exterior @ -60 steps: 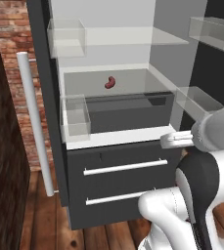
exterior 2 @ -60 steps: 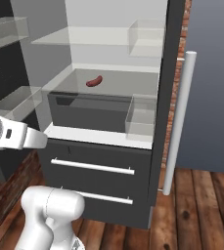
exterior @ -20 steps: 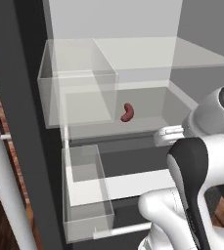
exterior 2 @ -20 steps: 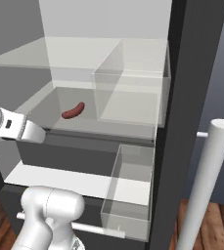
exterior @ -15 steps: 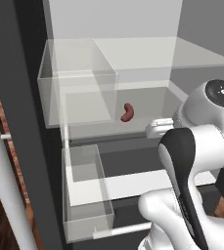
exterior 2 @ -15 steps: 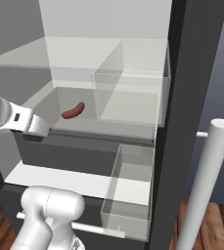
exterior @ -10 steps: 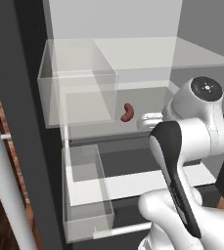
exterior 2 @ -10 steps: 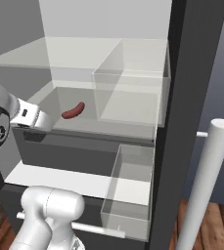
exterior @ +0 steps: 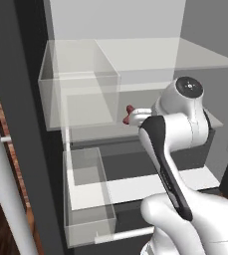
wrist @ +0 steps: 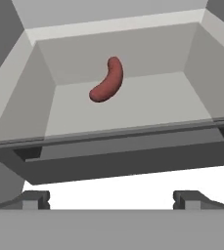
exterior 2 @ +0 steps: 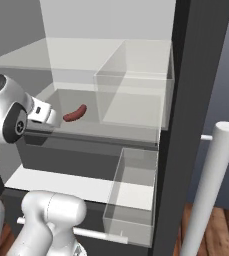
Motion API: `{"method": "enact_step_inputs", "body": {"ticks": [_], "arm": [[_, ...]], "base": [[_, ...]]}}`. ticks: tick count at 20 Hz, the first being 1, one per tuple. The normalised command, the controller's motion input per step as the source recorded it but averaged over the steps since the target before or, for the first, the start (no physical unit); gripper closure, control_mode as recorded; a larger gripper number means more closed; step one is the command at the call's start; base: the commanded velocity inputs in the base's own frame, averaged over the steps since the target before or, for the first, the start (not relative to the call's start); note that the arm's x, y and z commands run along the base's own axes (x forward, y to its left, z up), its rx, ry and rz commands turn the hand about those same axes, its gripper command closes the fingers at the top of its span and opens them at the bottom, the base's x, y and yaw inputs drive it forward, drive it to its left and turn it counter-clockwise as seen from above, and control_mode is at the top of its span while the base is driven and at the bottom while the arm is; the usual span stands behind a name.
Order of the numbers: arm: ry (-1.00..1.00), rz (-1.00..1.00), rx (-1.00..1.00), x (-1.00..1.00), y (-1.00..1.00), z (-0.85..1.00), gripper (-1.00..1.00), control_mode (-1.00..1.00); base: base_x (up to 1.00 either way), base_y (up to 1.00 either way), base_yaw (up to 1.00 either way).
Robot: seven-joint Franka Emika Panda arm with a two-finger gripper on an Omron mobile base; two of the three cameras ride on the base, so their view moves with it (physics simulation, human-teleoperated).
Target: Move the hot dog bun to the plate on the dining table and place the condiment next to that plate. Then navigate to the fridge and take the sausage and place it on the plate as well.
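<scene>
Red-brown curved sausage (wrist: 107, 81), smooth-skinned.

- sausage (wrist: 107, 82) lies on the shelf (wrist: 133, 105) inside the fridge (exterior 2: 193, 75), toward the back
- tool (wrist: 111, 199) in front of the shelf's front edge, jaws spread, well apart from sausage
- clear door bin (exterior 2: 136, 90) right of sausage, second bin (exterior 2: 133, 192) below it
- bar handle (exterior 2: 208, 185) right of the bins

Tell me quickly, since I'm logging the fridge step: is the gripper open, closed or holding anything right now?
Gripper: open, holding nothing; the slim red-brown sausage lies ahead of it on the fridge's clear shelf, untouched.
</scene>
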Motion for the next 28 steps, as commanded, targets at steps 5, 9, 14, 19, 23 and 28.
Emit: {"method": "enact_step_inputs", "body": {"ticks": [5, 9, 14, 19, 23, 28], "arm": [[0.00, 0.00, 0.01, 0.61, 0.00, -0.07, -1.00, -1.00], [0.02, -0.04, 0.00, 0.47, 0.01, -0.07, -1.00, -1.00], [0.03, -0.09, 0.00, 0.48, 0.00, -0.10, -1.00, -1.00], [0.05, -0.08, 0.00, 0.45, 0.00, -0.12, -1.00, -1.00], [0.07, -0.03, 0.00, 0.38, 0.00, -0.17, -1.00, -1.00], [0.06, 0.00, 0.00, 0.25, 0.00, -0.25, -1.00, -1.00]], "base": [[0.00, 0.00, 0.00], [0.00, 0.00, 0.00], [0.00, 0.00, 0.00], [0.00, 0.00, 0.00], [0.00, 0.00, 0.00], [0.00, 0.00, 0.00]]}}
